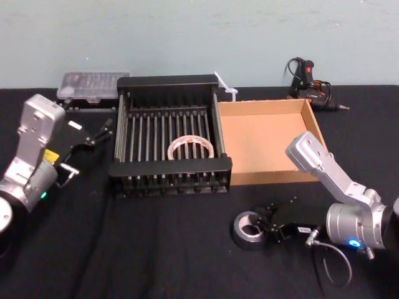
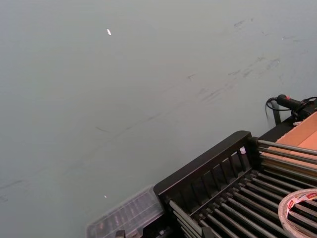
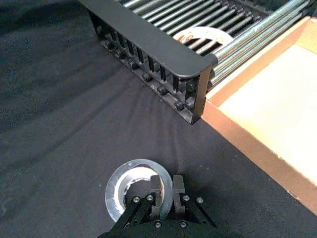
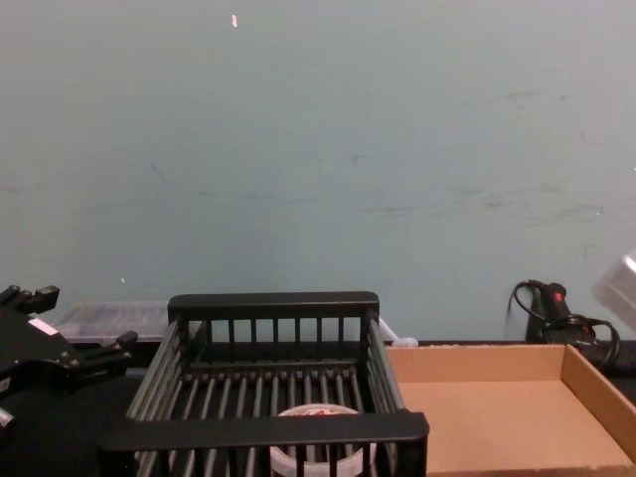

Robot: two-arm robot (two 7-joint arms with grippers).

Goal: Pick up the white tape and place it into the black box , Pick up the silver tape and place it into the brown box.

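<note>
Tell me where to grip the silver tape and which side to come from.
Pinch its ring wall, one finger in the hole and one outside, coming down on its right side. The silver tape lies flat, hole up, and the right end effector straddles that wall.

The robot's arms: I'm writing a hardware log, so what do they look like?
Both arms have boxy silver-grey links ending in black grippers. The left gripper sits beyond a yellow label and green light; the right gripper carries a white label, with a blue light and thin looped cable behind.
</note>
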